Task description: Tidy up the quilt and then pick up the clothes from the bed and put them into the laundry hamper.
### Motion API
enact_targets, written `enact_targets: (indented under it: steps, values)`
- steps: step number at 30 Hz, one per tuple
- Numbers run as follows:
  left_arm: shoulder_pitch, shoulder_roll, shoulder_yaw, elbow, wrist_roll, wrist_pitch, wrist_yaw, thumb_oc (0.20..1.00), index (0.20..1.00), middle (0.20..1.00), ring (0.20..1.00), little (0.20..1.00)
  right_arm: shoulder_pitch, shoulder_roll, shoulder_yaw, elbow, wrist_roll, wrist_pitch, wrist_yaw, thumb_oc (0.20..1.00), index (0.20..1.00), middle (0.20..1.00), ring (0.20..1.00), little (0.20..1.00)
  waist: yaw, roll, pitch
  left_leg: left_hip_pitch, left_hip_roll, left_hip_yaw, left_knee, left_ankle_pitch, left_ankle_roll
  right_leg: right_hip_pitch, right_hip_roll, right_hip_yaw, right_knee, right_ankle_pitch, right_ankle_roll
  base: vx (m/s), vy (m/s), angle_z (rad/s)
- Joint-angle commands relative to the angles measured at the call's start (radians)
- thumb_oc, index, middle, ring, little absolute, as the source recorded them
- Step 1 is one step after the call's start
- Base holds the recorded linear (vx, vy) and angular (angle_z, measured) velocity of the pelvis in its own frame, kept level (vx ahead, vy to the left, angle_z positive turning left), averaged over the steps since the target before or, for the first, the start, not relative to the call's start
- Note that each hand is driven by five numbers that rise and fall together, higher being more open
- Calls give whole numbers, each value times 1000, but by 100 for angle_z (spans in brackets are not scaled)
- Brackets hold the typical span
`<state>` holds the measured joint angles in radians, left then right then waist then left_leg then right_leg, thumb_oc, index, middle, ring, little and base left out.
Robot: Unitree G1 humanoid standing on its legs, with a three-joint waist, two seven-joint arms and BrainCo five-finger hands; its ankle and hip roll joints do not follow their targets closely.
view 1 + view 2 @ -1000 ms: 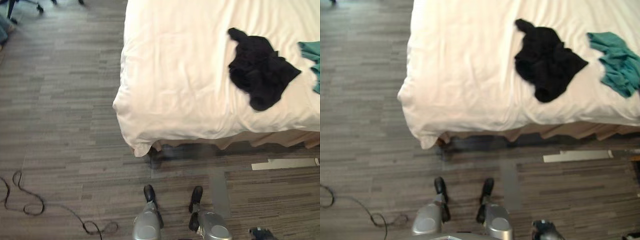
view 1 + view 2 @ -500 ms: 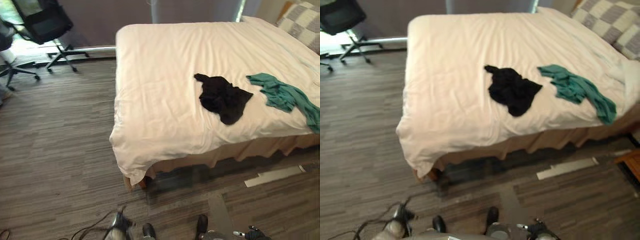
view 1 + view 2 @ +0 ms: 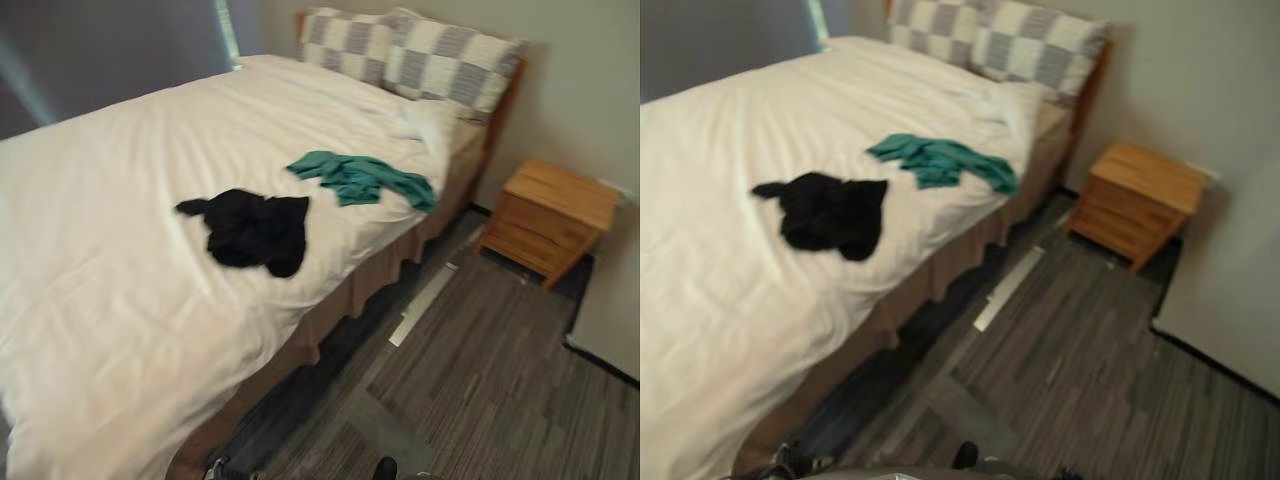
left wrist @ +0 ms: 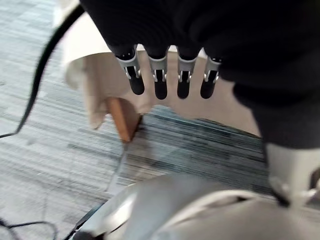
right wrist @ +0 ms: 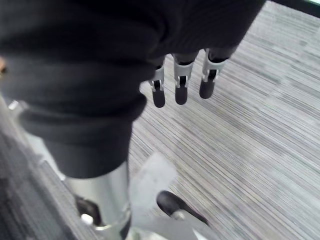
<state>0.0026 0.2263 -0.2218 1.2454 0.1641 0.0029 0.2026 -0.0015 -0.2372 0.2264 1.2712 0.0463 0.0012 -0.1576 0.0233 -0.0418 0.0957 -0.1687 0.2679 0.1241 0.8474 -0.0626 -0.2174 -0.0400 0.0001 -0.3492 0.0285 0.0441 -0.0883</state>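
Note:
A white quilt (image 3: 110,260) lies spread smooth over the bed. On it rest a crumpled black garment (image 3: 252,230) near the middle and a teal garment (image 3: 362,178) closer to the pillows. My left hand (image 4: 160,70) hangs over the floor by the bed's corner, its fingers straight and holding nothing. My right hand (image 5: 181,75) hangs above the striped floor, fingers straight and empty. Both hands are well below and apart from the clothes.
Two grey checked pillows (image 3: 420,55) lean on the headboard. A wooden nightstand (image 3: 548,215) stands beside the bed against the wall. A pale strip (image 3: 422,305) lies on the grey striped carpet along the bed's side. A wooden bed leg (image 4: 122,117) shows under the quilt's corner.
The whole picture has swung from the foot of the bed and the floor up toward the headboard, so the camera moved. The two garments lie as before.

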Motion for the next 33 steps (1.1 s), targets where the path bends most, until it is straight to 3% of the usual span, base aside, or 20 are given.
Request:
enact_targets:
  steps: [1, 3, 4, 5, 7, 8, 9, 10, 11, 12, 13, 16, 17, 20, 24, 26, 28, 29, 31, 33]
  values:
    - [-97, 3, 1, -4, -62, -30, 35, 1000, 1000, 1000, 1000, 1000, -63, -11, 0, -43, -43, -9, -9, 1000, 1000, 1000, 1000, 1000, 38, -32, 138, -8, -109, 40, -238, 30, 103, 113, -64, -3, -63, -157, 157, 220, 114, -177]
    - [-91, -2, 8, -13, -74, -40, 40, 1000, 1000, 1000, 1000, 1000, -71, -13, 13, -60, -44, -19, -13, 1000, 1000, 1000, 1000, 1000, 54, -24, 137, -20, -104, 46, -467, 11, 116, 152, -62, 43, -98, -167, 187, 415, 241, -150]
    - [-88, -1, 4, -19, -69, -37, 34, 1000, 1000, 1000, 1000, 1000, -74, -13, 16, -63, -46, -19, -12, 1000, 1000, 1000, 1000, 1000, 70, -17, 134, -2, -123, 26, -607, 35, 116, 168, -63, 71, -98, -166, 193, 633, 375, -102]
    - [-88, 3, -7, -17, -62, -37, 35, 1000, 1000, 1000, 1000, 1000, -80, -6, 26, -70, -55, -22, -16, 1000, 1000, 1000, 1000, 1000, 93, -5, 129, -22, -157, -51, -772, 116, 100, 201, -36, 106, -90, -193, 191, 445, 267, -119]
    - [-89, 3, -14, -11, -57, -33, 30, 1000, 1000, 1000, 1000, 1000, -79, -1, 25, -74, -55, -22, -16, 1000, 1000, 1000, 1000, 1000, 94, -6, 126, -16, -169, -65, -795, 126, 104, 216, -23, 126, -58, -225, 182, 475, 238, -82]
    - [-89, 17, -23, 2, -44, -25, 22, 1000, 1000, 1000, 1000, 1000, -78, 20, 27, -79, -57, -29, -19, 1000, 1000, 1000, 1000, 1000, 98, -23, 125, 28, -193, -70, -811, 105, 142, 202, -6, 146, 59, -258, 181, 601, 296, -83]
    - [-90, 23, -23, 4, -44, -21, 25, 1000, 1000, 1000, 1000, 1000, -87, 31, 33, -79, -59, -31, -25, 1000, 1000, 1000, 1000, 1000, 103, -37, 128, 44, -209, -67, -796, 85, 161, 168, -3, 142, 176, -242, 217, 424, 204, -85]
    - [-90, 23, -23, 5, -44, -21, 25, 1000, 1000, 1000, 1000, 1000, -87, 30, 32, -79, -59, -31, -25, 1000, 1000, 1000, 1000, 1000, 103, -36, 126, 41, -208, -67, -795, 85, 161, 164, -2, 142, 176, -241, 217, 373, 236, -92]
    - [-103, 30, -25, -1, -44, -8, 31, 1000, 1000, 1000, 1000, 1000, -97, 32, 13, -110, -61, -21, -28, 1000, 1000, 1000, 1000, 1000, 69, -23, 157, 93, -201, -45, -787, 45, 193, 3, -65, 109, 479, -126, 316, 212, 155, -64]
    - [-103, 30, -25, -1, -44, -8, 31, 1000, 1000, 1000, 1000, 1000, -97, 32, 13, -110, -61, -21, -28, 1000, 1000, 1000, 1000, 1000, 69, -23, 157, 92, -201, -45, -787, 45, 193, 2, -64, 110, 479, -126, 316, 392, 349, -61]
    - [-116, 44, -42, -7, -26, -4, 39, 1000, 1000, 1000, 1000, 1000, -115, 31, 0, -128, -55, -20, -37, 1000, 1000, 1000, 1000, 1000, 27, 7, 179, 139, -184, -22, -808, 40, 205, -109, -99, 92, 625, -61, 336, 327, 272, -47]
    - [-127, 44, -69, -7, 8, -6, 41, 1000, 1000, 1000, 1000, 1000, -111, 25, -8, -140, -55, -21, -42, 1000, 1000, 1000, 1000, 1000, -5, 19, 177, 186, -198, -18, -838, 25, 202, -138, -100, 71, 531, -92, 303, 356, 172, -31]
    - [-140, 45, -90, -23, 36, -10, 33, 1000, 1000, 1000, 1000, 1000, -99, 20, -11, -147, -50, -23, -42, 1000, 1000, 1000, 1000, 1000, -31, 20, 176, 222, -221, -14, -860, 5, 195, -140, -83, 77, 348, -125, 276, 619, 101, 0]
    - [-167, 53, -101, -18, 90, -7, 16, 1000, 1000, 1000, 1000, 1000, -87, 17, -19, -131, -55, -16, -44, 1000, 1000, 1000, 1000, 1000, -49, 13, 151, 286, -226, 8, -899, -40, 171, -169, -138, 0, 46, -60, 286, 602, -36, 25]
    - [-150, 48, -100, -1, 124, -14, 7, 1000, 1000, 1000, 1000, 1000, -64, 20, -16, -114, -75, -13, -42, 1000, 1000, 1000, 1000, 1000, -51, 33, 129, 381, -211, 40, -857, -151, 156, -143, -155, -82, -23, -49, 295, 487, -5, -15]
    - [-126, 39, -85, 3, 112, -18, 14, 1000, 1000, 1000, 1000, 1000, -44, 21, -9, -97, -77, -15, -32, 1000, 1000, 1000, 1000, 1000, -67, 37, 109, 369, -202, 45, -653, -84, 118, -109, -141, -80, -19, -19, 250, 555, -56, -34]
    - [-105, 51, -70, -14, 95, -25, 17, 1000, 1000, 1000, 1000, 1000, -37, 6, 0, -93, -101, -13, -33, 1000, 1000, 1000, 1000, 1000, -31, 21, 130, 235, -175, 7, -300, 30, 74, -36, -115, -92, -44, -26, 205, 450, -167, -2]
    - [-110, 65, -61, -35, 70, -32, 28, 1000, 1000, 1000, 1000, 1000, -49, -16, 2, -101, -112, -13, -31, 1000, 1000, 1000, 1000, 1000, 15, -17, 173, 89, -178, -28, -64, 24, 93, 27, -114, -74, -67, -44, 183, 295, -131, -2]
    - [-114, 70, -57, -42, 57, -34, 37, 1000, 1000, 1000, 1000, 1000, -64, -21, 12, -103, -119, -12, -30, 1000, 1000, 1000, 1000, 1000, 31, -23, 185, 45, -157, -25, -50, 2, 99, 48, -113, -63, -75, -54, 181, 327, 10, -54]
    - [-114, 64, -37, -63, 28, -34, 49, 1000, 1000, 1000, 1000, 1000, -82, -24, 43, -111, -138, -11, -24, 1000, 1000, 1000, 1000, 1000, 78, -23, 184, 9, -141, 3, -279, -41, 117, 97, -111, -27, -100, -90, 202, 536, 193, -89]
